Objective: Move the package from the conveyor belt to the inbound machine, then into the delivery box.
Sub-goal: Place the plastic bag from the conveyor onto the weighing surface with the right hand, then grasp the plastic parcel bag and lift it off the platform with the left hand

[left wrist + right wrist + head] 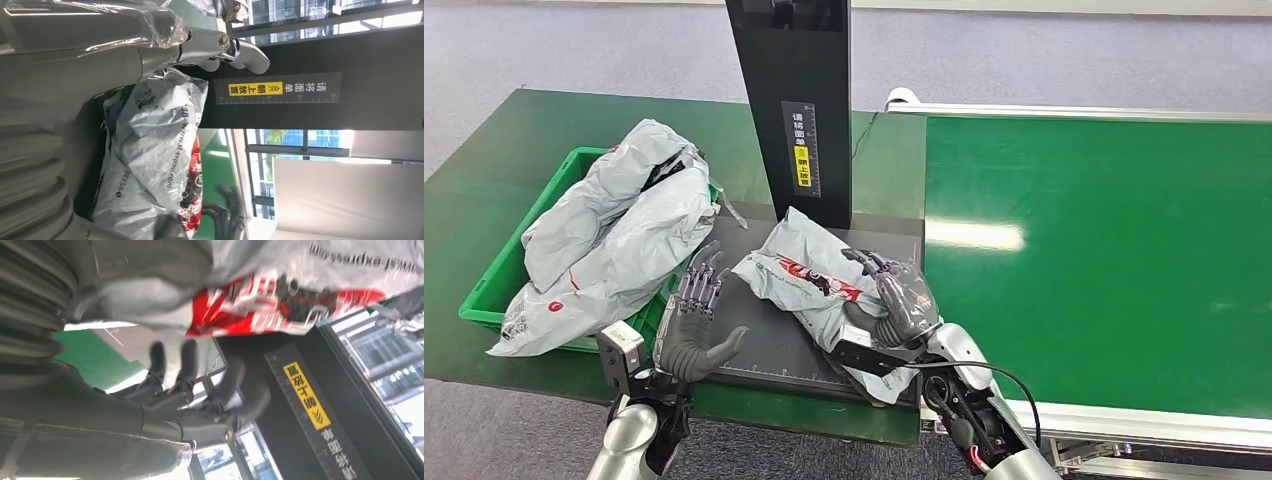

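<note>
The grey package (pixel 809 275) with red print lies flat on the inbound machine's black platform (pixel 769 350), at the foot of its black column (pixel 794 100). My right hand (pixel 894 300) lies palm down over the package's right end. In the right wrist view its fingers (pixel 200 390) are spread, with a gap between them and the package (pixel 300 285). Just left of the package, my left hand (pixel 696 325) is held up, its fingers straight and apart, nothing in it. The left wrist view looks past the left hand's fingers (pixel 220 47) at the package (pixel 150 165).
A green delivery box (pixel 494 280) at the left holds two large grey bags (pixel 614 240) that bulge over its rim. The green conveyor belt (pixel 1104 250) runs along the right. The column carries a yellow label (pixel 255 89).
</note>
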Controlling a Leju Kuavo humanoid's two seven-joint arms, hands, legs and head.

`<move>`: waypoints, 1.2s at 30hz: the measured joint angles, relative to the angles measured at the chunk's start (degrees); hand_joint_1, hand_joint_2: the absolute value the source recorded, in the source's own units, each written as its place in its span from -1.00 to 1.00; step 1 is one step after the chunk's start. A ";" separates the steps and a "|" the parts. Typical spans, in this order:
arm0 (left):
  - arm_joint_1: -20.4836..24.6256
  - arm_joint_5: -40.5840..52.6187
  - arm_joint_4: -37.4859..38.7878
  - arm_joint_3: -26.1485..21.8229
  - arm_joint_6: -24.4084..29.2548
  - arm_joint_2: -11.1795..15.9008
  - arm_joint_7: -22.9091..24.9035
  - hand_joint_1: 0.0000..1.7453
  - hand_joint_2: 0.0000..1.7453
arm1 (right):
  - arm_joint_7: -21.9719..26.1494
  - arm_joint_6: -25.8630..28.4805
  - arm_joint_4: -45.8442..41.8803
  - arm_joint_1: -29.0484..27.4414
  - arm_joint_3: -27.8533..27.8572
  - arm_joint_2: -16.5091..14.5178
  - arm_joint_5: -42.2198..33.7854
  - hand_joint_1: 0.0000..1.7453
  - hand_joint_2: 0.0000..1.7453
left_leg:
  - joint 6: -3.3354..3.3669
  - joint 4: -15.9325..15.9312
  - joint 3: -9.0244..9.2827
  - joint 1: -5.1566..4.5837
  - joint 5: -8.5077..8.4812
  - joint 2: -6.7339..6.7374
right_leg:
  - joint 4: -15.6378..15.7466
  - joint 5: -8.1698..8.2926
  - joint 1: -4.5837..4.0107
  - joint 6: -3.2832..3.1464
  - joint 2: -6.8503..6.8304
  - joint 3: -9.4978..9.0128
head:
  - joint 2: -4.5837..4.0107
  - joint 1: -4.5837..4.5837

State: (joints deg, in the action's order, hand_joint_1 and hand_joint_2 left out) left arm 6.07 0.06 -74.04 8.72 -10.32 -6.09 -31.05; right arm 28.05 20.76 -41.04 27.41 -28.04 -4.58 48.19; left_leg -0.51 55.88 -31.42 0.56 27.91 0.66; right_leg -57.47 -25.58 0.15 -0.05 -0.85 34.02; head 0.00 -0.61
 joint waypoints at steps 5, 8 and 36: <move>0.00 0.01 -0.01 0.00 0.00 -0.01 0.11 -1.00 1.00 | 5.63 3.06 -1.46 -1.58 1.68 0.15 -4.15 -1.00 1.00 | 0.00 0.00 0.00 0.00 0.00 0.00 | 0.00 0.00 0.00 0.00 0.00 0.00 | 0.00 0.01; 0.09 -0.03 -0.01 0.00 0.01 -0.04 0.21 -1.00 1.00 | 7.94 3.24 -3.94 -2.83 2.83 0.37 -7.66 -1.00 1.00 | 0.00 0.00 0.00 0.00 0.01 0.01 | 0.00 0.00 0.00 0.00 0.00 0.01 | 0.00 0.00; -2.00 19.15 -12.68 8.22 11.52 1.31 -6.44 -1.00 1.00 | 11.84 -21.21 -29.45 -14.54 12.53 1.85 -42.20 -1.00 1.00 | 0.01 0.00 0.00 0.00 0.02 0.00 | 0.01 0.00 0.00 0.00 0.00 -0.01 | 0.00 0.00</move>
State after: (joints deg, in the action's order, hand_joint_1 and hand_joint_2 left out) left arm 4.07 19.21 -86.72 16.94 1.21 -4.78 -37.48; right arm 39.89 -0.45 -70.49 12.87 -15.51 -2.73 5.99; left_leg -0.50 55.88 -31.41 0.56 27.93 0.66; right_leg -57.46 -25.59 0.15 -0.04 -0.85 34.00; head 0.00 -0.61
